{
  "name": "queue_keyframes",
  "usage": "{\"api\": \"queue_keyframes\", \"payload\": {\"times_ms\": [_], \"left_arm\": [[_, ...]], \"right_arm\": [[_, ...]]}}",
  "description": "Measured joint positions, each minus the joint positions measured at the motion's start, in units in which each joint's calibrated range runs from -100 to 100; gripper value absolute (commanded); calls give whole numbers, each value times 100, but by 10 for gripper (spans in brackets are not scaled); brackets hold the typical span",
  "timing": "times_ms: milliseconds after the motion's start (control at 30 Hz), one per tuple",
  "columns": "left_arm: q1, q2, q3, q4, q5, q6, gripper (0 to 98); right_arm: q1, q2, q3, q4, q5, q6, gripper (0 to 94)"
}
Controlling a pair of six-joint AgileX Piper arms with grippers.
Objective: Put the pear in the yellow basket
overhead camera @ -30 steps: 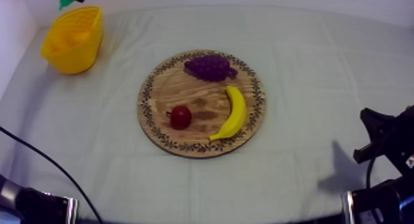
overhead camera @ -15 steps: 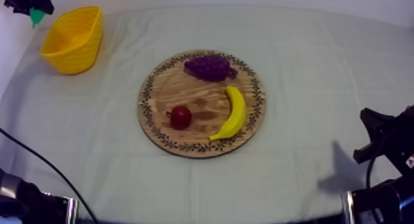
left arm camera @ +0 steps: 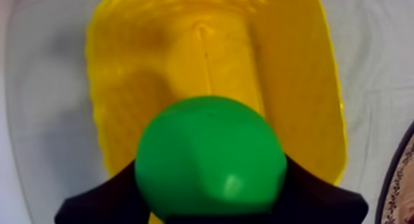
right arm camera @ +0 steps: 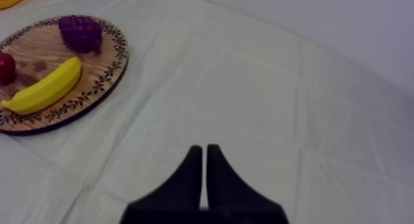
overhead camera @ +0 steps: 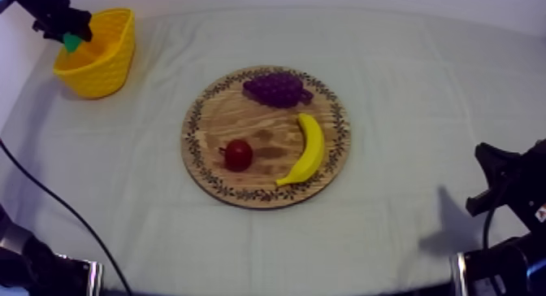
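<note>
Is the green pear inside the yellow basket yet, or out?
Out. The left claw is shut on the pear, holding it over the open top of the yellow basket.

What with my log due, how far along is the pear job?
Done: the pear is off the wooden board. In hand: the left gripper holds it over the yellow basket, not yet released. Left: drop it in. The right gripper rests shut.

The pear [left arm camera: 209,156] between the matt black fingers [left arm camera: 92,208] of the left gripper [left arm camera: 209,183] looks like smooth, glossy plastic. Under it the yellow basket [left arm camera: 296,85] is ribbed plastic with a slight sheen. Off to its side, the wooden board [overhead camera: 236,112] is matt, grainy wood. The cloth [right arm camera: 259,85] is matt and creased.
</note>
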Motion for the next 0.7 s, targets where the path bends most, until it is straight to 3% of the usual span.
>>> {"api": "queue_keyframes", "payload": {"times_ms": [300,700], "left_arm": [[18,693,-332,-5,-30,-43,926],[-12,523,-286,-80,-16,-101,966]], "right_arm": [[0,0,0,0,0,0,4],[0,0,0,0,0,0,4]]}}
